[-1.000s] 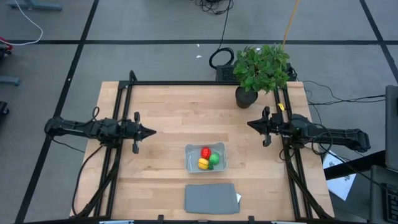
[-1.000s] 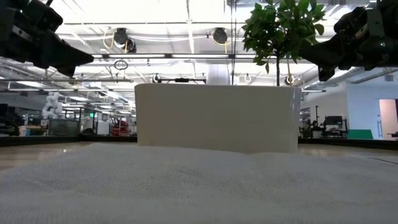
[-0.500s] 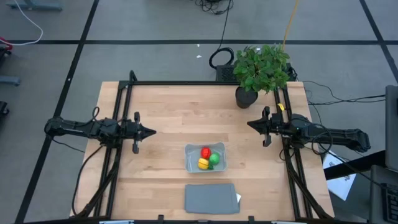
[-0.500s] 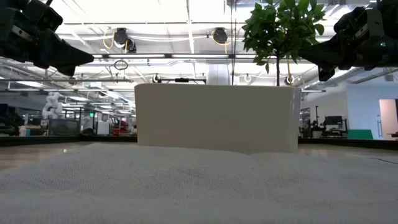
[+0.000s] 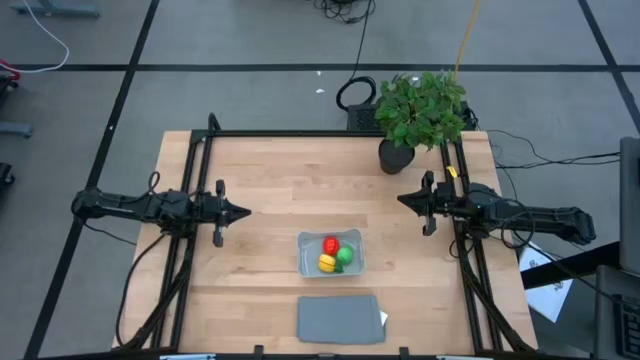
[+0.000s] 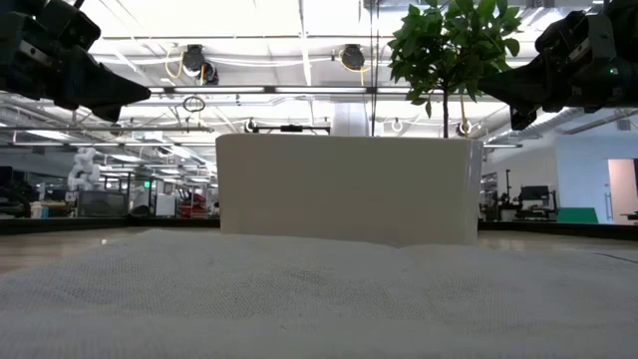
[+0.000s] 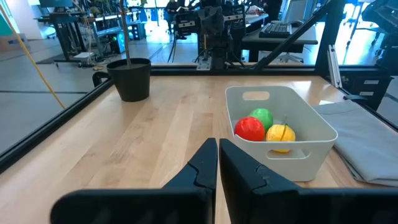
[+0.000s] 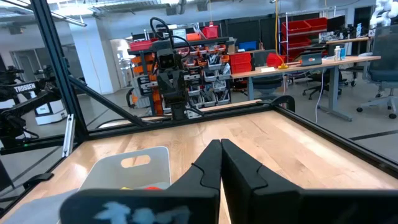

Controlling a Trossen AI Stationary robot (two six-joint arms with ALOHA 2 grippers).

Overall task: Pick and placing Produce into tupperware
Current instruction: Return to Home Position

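Note:
The light blue-grey tupperware tub sits on the table below its middle; its white-looking wall fills the low view. Inside lie all three produce pieces: the red one, the green one and the yellow one; the left wrist view also shows the red piece, green piece and yellow piece. My left gripper hovers shut near the table's left side. My right gripper hovers shut near the right side. Neither touches anything.
A flat darker grey cloth lies near the table's near edge, just in front of the tub. A leafy potted plant stands at the far right corner, close behind my right arm. Black frame rails run along the table's sides.

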